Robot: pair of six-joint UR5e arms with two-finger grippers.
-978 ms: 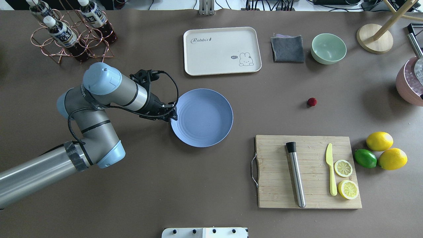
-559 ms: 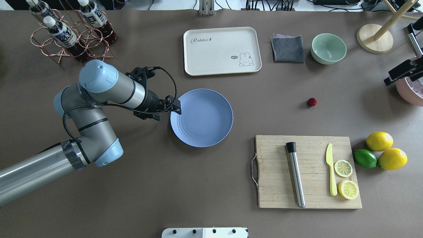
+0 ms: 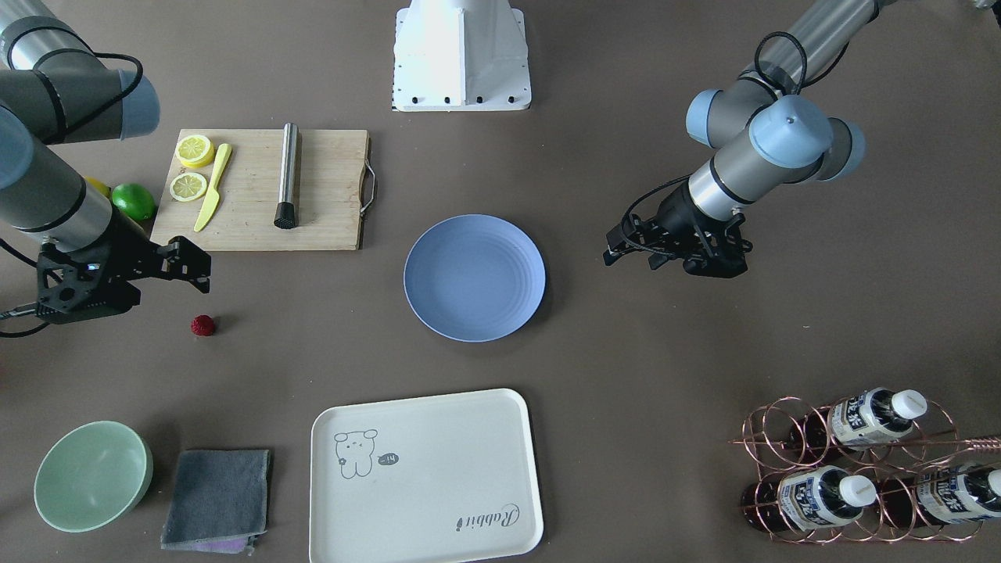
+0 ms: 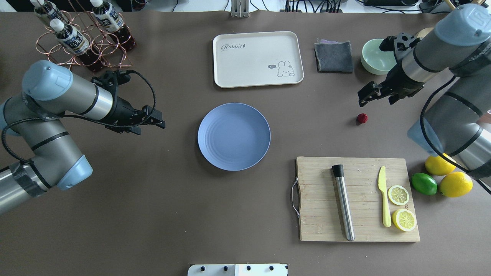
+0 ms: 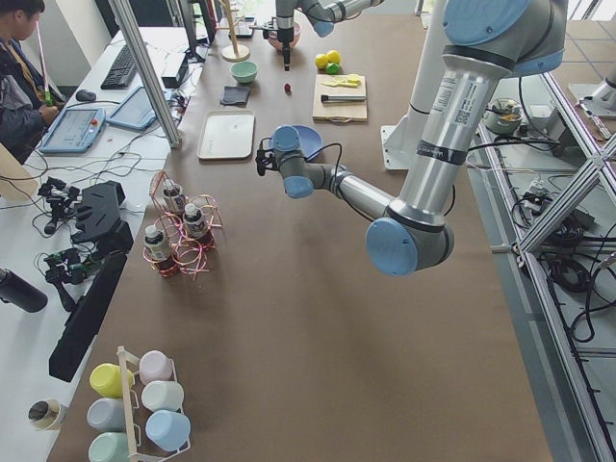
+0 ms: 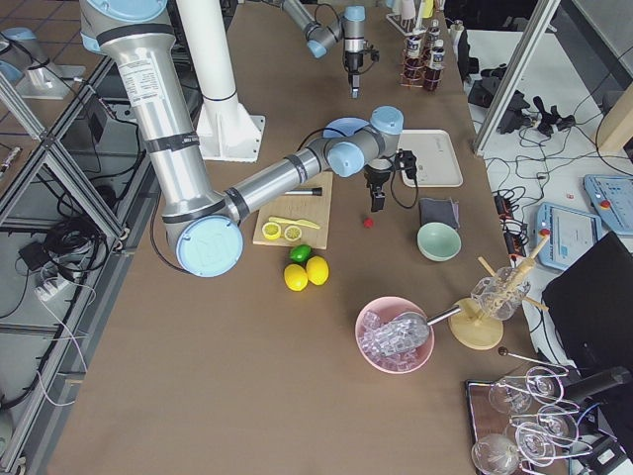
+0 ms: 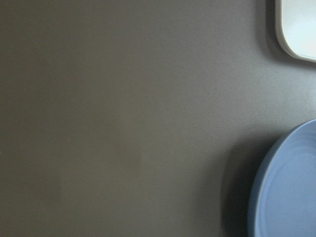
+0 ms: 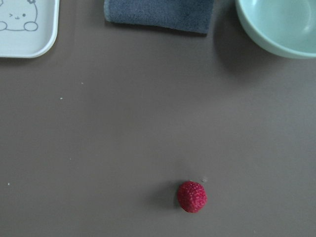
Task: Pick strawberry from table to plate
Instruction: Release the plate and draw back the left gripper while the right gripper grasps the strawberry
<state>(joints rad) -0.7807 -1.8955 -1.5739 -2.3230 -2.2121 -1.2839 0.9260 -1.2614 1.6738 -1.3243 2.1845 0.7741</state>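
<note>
The strawberry point(image 4: 361, 118) lies on the bare table point(image 4: 191, 214) in its right half, between the cutting board point(image 4: 356, 199) nearer the robot's edge and the grey cloth point(image 4: 333, 56) and green bowl point(image 4: 378, 57) toward the far edge. Nothing touches it. The blue plate point(image 4: 234, 136) sits near the middle of the table, well apart from the berry and holding nothing.

The right end effector point(image 4: 363, 99) hangs over the table just on the far-edge side of the strawberry, clear of it; its wrist camera looks down on the berry low in the view. Its fingers are wide apart.

The left end effector point(image 4: 160, 123) is over bare table between the plate and the left edge, apart from the plate's rim, with the bottle rack point(image 4: 82, 42) toward the far left corner. Its fingers are apart too.
</note>
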